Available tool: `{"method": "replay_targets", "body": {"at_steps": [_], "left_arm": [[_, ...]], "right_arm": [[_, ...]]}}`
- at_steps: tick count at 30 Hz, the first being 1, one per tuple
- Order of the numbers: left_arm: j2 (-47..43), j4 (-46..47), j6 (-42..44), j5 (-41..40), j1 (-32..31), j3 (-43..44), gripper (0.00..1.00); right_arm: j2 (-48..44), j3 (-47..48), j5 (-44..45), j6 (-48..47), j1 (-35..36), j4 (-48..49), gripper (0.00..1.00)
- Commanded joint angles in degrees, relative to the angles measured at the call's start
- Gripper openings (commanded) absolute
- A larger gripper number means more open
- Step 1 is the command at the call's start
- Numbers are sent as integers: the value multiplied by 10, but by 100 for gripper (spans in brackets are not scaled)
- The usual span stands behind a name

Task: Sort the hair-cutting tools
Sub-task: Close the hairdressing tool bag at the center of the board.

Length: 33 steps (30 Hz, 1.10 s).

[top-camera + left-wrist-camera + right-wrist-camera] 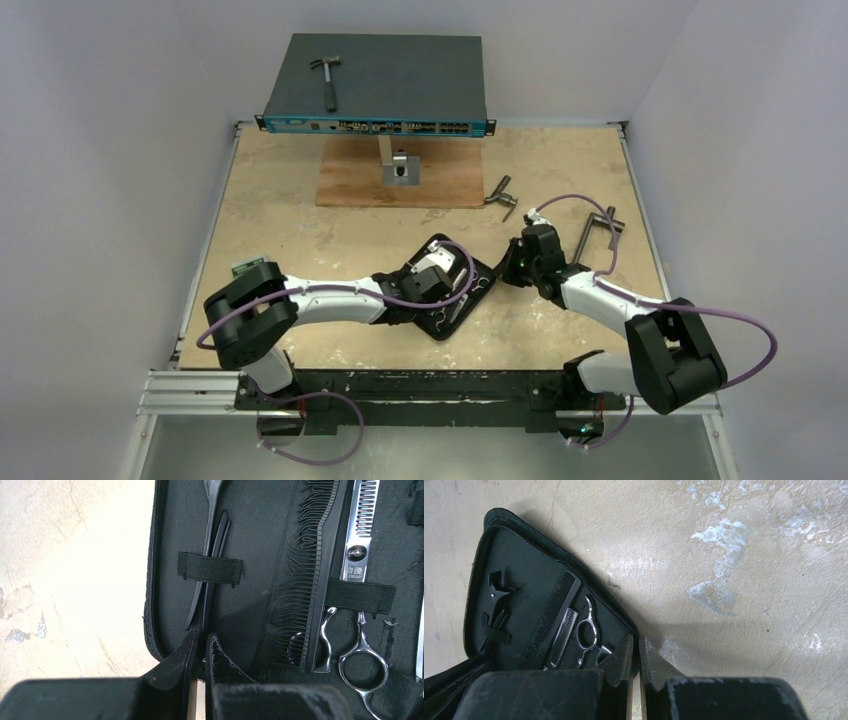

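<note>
Left wrist: left gripper (202, 641) is pinching the hair clip (200, 605) to seat it under its strap (210, 568). Right gripper (636, 643) is clamping the case (524, 580) steady.

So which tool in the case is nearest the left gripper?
The thin black hair clip under the leftmost strap: its end lies at the left gripper; comb and scissors sit further right.

Lab test cell: white walls (100, 150), network switch (410, 80)
</note>
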Motion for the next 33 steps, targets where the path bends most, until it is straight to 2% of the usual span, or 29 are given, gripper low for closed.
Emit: {"method": "replay_targets", "body": {"at_steps": [1, 17, 18, 22, 24, 30, 33], "left_arm": [[9, 31, 3, -12, -2, 13, 0], [23, 62, -3, 19, 13, 34, 0], [16, 61, -6, 22, 13, 30, 3], [-26, 48, -13, 35, 14, 20, 33], [-53, 35, -17, 36, 14, 17, 44], [-123, 5, -35, 35, 17, 10, 54], [-172, 0, -62, 25, 27, -11, 56]], "right_arm": [[6, 17, -19, -9, -2, 11, 0], [9, 16, -19, -10, -2, 9, 0], [8, 16, -18, -10, -2, 8, 0], [9, 18, -18, -10, -2, 7, 0], [8, 18, -17, -10, -2, 7, 0], [7, 19, -18, -10, -2, 6, 0], [3, 19, -18, -10, -2, 5, 4]]}}
